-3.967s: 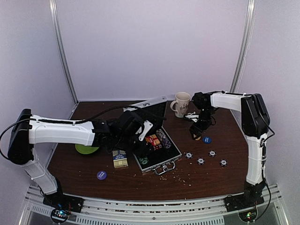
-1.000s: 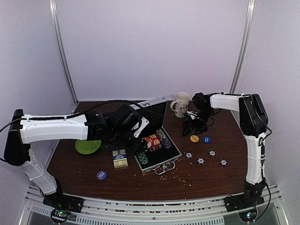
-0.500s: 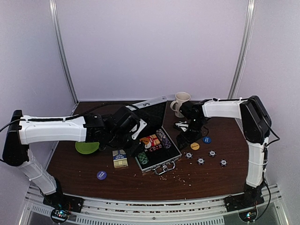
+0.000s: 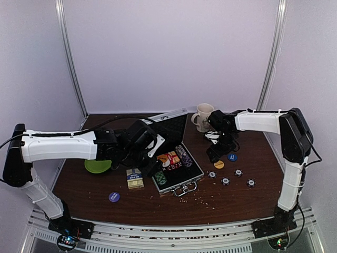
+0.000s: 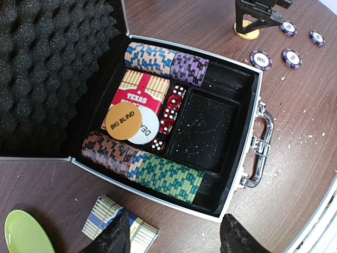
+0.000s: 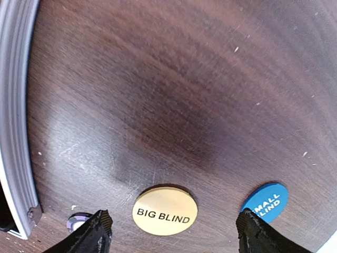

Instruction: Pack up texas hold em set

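Observation:
The silver case [image 5: 257, 100] lies open with chip rows [image 5: 166, 58], a red card box [image 5: 141, 89], dice, and an orange BIG BLIND button [image 5: 125, 124] on a white one. My left gripper [image 5: 176, 237] hangs open over the table at the case's left rim, one finger above a blue card deck box [image 5: 102, 211]. My right gripper [image 6: 174, 232] is open, straddling a yellow BIG BLIND button [image 6: 165, 210] flat on the table, without touching it. A blue SMALL BLIND button [image 6: 265, 203] lies beside the right finger. Several loose chips [image 4: 225, 181] sit right of the case [image 4: 196, 175].
A green plate [image 4: 97, 166] lies left of the case under my left arm. A beige mug [image 4: 204, 117] stands behind my right gripper [image 4: 216, 153]. A purple button [image 4: 114, 196] lies near the front left. Crumbs dot the table by the case handle [image 5: 261, 150].
My right gripper swung toward the case and back, ending over the yellow button, which slid slightly nearer. My left arm barely moved.

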Controlling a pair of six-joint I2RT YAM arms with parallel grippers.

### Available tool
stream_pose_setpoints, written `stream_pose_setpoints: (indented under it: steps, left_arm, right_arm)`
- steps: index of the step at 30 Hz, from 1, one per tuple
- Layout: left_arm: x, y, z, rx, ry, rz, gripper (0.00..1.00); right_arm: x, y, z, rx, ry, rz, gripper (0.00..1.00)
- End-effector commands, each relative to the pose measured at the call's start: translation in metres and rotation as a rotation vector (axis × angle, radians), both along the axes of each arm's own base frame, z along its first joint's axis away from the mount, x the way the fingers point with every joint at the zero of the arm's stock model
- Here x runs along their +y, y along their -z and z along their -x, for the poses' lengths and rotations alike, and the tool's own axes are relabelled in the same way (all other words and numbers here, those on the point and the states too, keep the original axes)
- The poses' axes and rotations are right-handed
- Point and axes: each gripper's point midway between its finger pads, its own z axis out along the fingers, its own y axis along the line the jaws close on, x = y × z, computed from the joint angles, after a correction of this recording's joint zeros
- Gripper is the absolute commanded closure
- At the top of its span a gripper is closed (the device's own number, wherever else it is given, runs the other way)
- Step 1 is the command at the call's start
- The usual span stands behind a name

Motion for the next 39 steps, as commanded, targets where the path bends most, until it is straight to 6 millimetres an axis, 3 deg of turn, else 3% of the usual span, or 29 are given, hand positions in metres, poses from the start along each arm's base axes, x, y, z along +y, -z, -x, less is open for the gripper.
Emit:
stream_pose_setpoints:
  steps: [1, 7, 25, 31, 39]
  left_arm:
    - [-0.004, -0.011, 0.000, -0.026, 0.001, 0.048, 0.40]
    - [-0.002, -0.008, 0.000, -0.025, -0.004, 0.041, 0.40]
    - [0.003, -0.010, 0.001, -0.032, -0.013, 0.047, 0.40]
    - [0.000, -0.009, -0.001, -0.036, -0.008, 0.038, 0.40]
    - [0.005, -0.002, -0.004, -0.040, -0.025, 0.021, 0.40]
  right_arm:
    - [-0.011, 0.014, 0.008, 0.044, -0.015, 0.054, 0.18]
    - [-0.005, 0.032, 0.029, 0.154, -0.052, 0.036, 0.22]
    - [0.001, 0.059, 0.039, 0.230, -0.048, 0.055, 0.40]
    - [0.001, 0.048, 0.039, 0.199, -0.052, 0.043, 0.51]
    - [0.005, -0.001, 0.025, 0.054, -0.061, -0.008, 0.61]
